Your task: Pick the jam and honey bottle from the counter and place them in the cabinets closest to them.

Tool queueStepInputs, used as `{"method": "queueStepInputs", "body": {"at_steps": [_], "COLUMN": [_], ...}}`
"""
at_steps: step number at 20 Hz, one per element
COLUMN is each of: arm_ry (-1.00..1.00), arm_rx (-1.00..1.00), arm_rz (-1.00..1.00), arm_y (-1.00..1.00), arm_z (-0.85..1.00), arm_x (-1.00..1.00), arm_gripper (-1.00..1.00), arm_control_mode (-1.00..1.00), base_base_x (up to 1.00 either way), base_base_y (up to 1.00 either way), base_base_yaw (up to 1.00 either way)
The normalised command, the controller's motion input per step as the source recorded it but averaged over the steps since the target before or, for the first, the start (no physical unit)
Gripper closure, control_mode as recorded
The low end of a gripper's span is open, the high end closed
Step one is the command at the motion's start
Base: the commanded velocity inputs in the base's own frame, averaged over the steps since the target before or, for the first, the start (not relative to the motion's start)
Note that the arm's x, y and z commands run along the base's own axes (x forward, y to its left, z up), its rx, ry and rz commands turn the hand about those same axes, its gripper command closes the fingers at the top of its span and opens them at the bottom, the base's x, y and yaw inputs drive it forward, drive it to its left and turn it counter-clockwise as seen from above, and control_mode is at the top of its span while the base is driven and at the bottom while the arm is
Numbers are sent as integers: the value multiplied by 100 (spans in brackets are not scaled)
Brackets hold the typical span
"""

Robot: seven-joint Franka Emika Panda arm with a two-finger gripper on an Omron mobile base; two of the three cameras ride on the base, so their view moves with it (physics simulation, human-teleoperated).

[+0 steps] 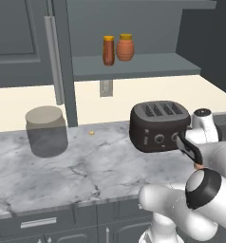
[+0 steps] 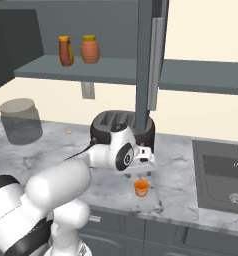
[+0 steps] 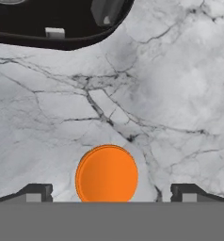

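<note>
The two dark fingertips [image 3: 36, 193] stand wide apart with nothing between them yet; the gripper [image 3: 109, 196] hangs over the tiny squat orange jam jar [image 3: 107, 173], whose round lid sits in the gap between the tips. The jar stands upright on the grey-white marbled stone counter [image 3: 180, 94], just in front of the black four-slot toaster [image 2: 103, 125], towards the counter's front edge.

By its look the jar is light, rigid and smooth-sided, so it may slip or tip if pinched off-centre. The best hold is probably across its round body, below the paler rim, with the jaws level.

Above and left of the toaster, the dark grey wall cabinet [image 1: 134, 66] is open; its grey shelf carries the slim reddish-brown honey bottle with a yellow cap [image 1: 108, 50], just beside a rounder orange pot with a yellow lid [image 1: 126, 47]. Left of the toaster stands a big translucent grey jar [image 1: 46, 131], seemingly empty.
</note>
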Motion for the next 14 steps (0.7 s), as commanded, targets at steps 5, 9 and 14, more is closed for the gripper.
{"method": "queueStepInputs", "body": {"at_steps": [5, 9, 14], "arm_ry": [2, 2, 2], "arm_rx": [1, 0, 0], "arm_rz": [4, 3, 1], "arm_y": [-13, -6, 0], "arm_z": [-32, -34, -28], "arm_x": [0, 2, 5], "arm_gripper": [-100, -100, -100], "arm_control_mode": [-100, -100, -100], "base_base_x": [0, 0, 0], "base_base_y": [0, 0, 0], "base_base_yaw": [0, 0, 0]}}
